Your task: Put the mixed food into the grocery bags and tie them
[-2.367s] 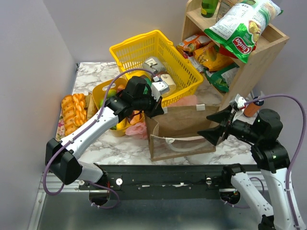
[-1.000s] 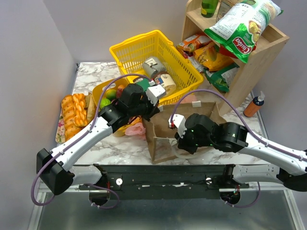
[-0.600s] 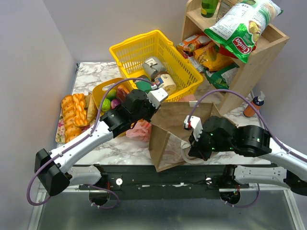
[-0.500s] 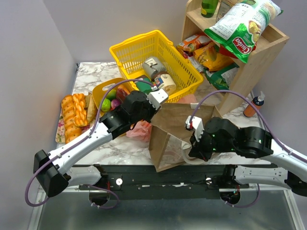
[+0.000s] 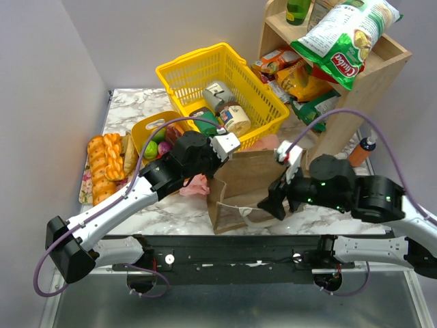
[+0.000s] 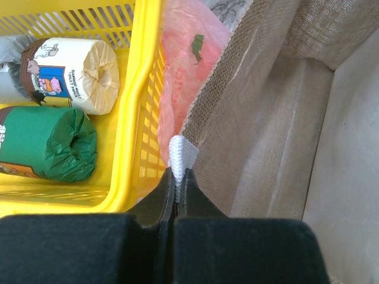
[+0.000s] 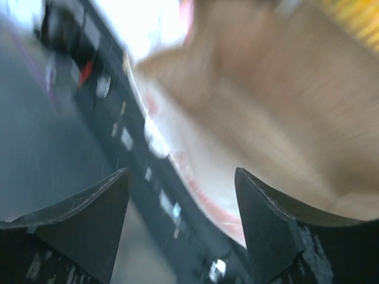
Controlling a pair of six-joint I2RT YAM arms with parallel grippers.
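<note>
The brown paper bag [image 5: 247, 179] stands open at the table's near edge. My left gripper [image 5: 220, 152] is shut on its white handle [image 6: 181, 155] at the back left rim; in the left wrist view the gripper [image 6: 176, 177] pinches the strap beside the bag wall [image 6: 266, 118]. My right gripper [image 5: 272, 199] hangs open just off the bag's front right, holding nothing; the right wrist view is blurred, with its jaws [image 7: 180, 177] wide over the bag [image 7: 284, 106]. The pink plastic bag [image 5: 194, 184] lies crumpled behind the paper bag [image 6: 186, 65]. The green crisp packet [image 5: 348, 34] rests on the shelf. Toy fruit [image 5: 158, 142] fills the yellow tub.
A yellow mesh basket [image 5: 218, 82] with wrapped rolls stands behind the bags, its wall [image 6: 142, 118] against the pink bag. A braided loaf [image 5: 106, 160] lies far left. The wooden shelf [image 5: 355, 96] with snack packets rises at the right, an orange bottle [image 5: 362, 152] beside it.
My right gripper opened, let go of the paper bag's front and pulled away. The bag settled from its tilt. The left gripper kept its hold on the handle.
</note>
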